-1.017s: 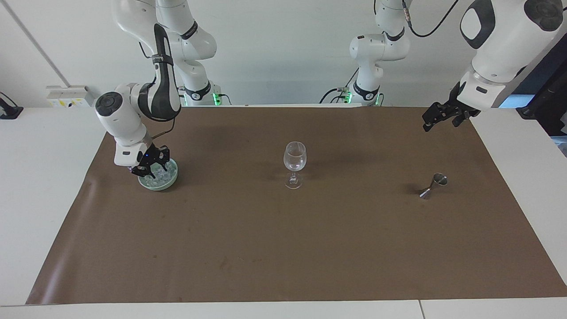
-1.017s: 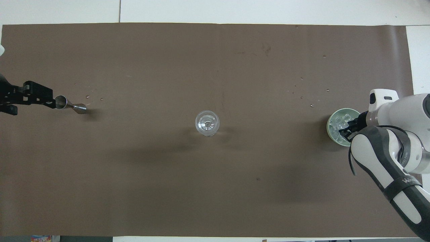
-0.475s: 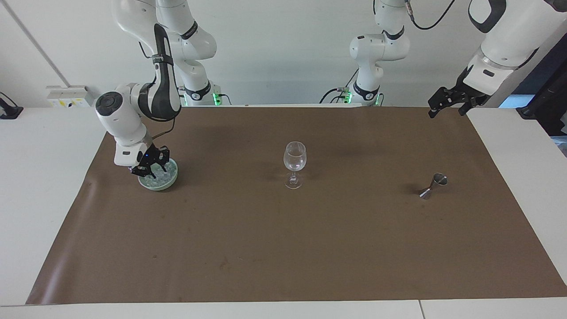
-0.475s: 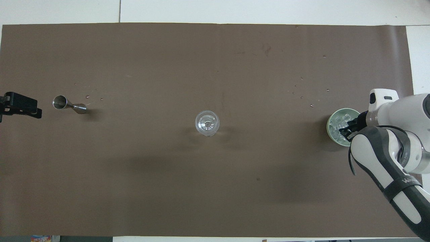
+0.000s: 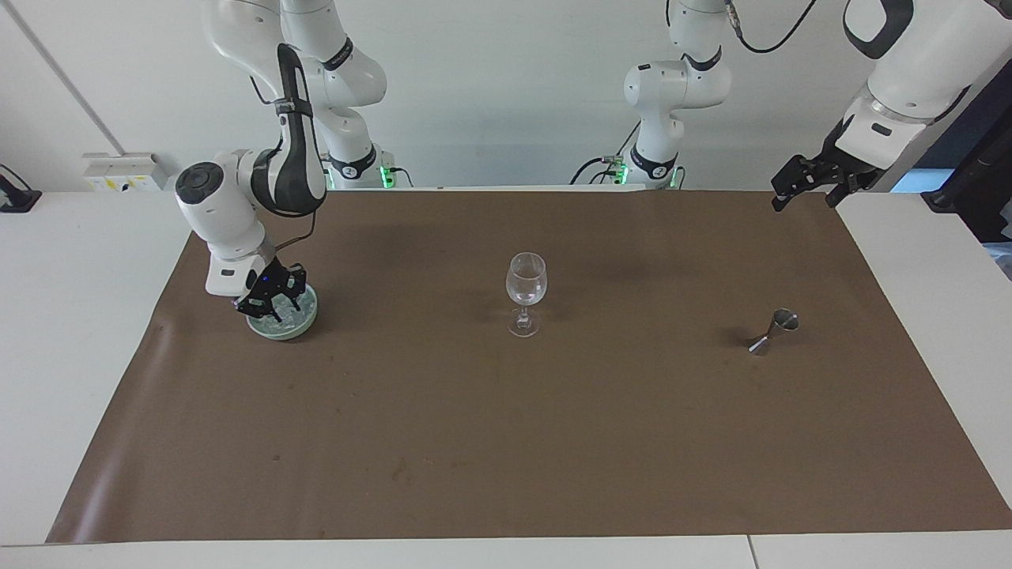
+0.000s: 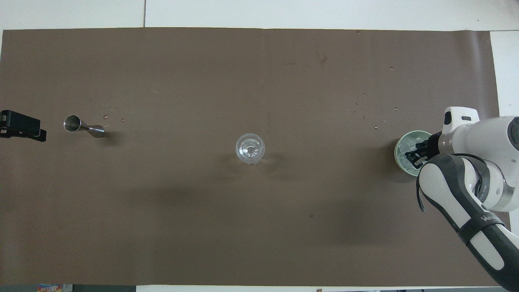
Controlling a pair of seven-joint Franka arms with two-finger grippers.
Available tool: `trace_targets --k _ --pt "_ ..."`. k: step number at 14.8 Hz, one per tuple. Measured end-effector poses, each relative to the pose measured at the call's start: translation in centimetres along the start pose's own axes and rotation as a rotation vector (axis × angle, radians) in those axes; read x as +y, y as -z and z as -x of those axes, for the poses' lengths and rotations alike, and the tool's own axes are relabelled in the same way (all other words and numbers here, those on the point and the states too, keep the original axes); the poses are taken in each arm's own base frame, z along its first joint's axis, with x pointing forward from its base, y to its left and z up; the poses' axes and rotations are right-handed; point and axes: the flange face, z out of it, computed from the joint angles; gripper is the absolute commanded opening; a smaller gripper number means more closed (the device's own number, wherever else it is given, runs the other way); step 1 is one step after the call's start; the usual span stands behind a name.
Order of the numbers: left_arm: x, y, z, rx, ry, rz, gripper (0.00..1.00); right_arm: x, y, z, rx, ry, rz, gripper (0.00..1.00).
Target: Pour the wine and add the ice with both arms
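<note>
you're on the ice step: your right gripper point(image 5: 273, 304) is down in the green bowl point(image 5: 304, 322) at the right arm's end of the mat, fingers drawn close among the ice point(image 5: 286, 318); whether a chunk is pinched you can't tell from here. next, close the fingers on the ice, lift straight up and carry over to the glass point(image 5: 526, 291) at mid-mat, releasing above its rim. your left gripper point(image 5: 806, 180) waits with fingers spread, high over the mat's edge at the left arm's end, the jigger point(image 5: 773, 332) standing upright on the mat below. since a second ago the left arm has pulled up and away from the jigger; the right gripper has barely shifted within the bowl.
</note>
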Motion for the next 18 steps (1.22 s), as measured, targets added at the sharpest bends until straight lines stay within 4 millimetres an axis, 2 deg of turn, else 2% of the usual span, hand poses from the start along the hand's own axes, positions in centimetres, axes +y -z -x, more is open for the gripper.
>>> trace_targets --k 3,9,18 --pt "0.0 -0.3 -0.2 0.006 -0.030 0.000 1.00 -0.6 -0.5 -0.1 0.018 -0.013 0.004 0.40" --pt "0.2 -0.2 -0.3 0.014 -0.042 -0.001 1.00 -0.5 -0.6 0.0 0.021 -0.020 0.002 0.40" --pt "0.2 -0.2 -0.3 0.014 -0.042 -0.001 1.00 0.5 -1.0 1.6 0.020 -0.066 -0.014 0.38"
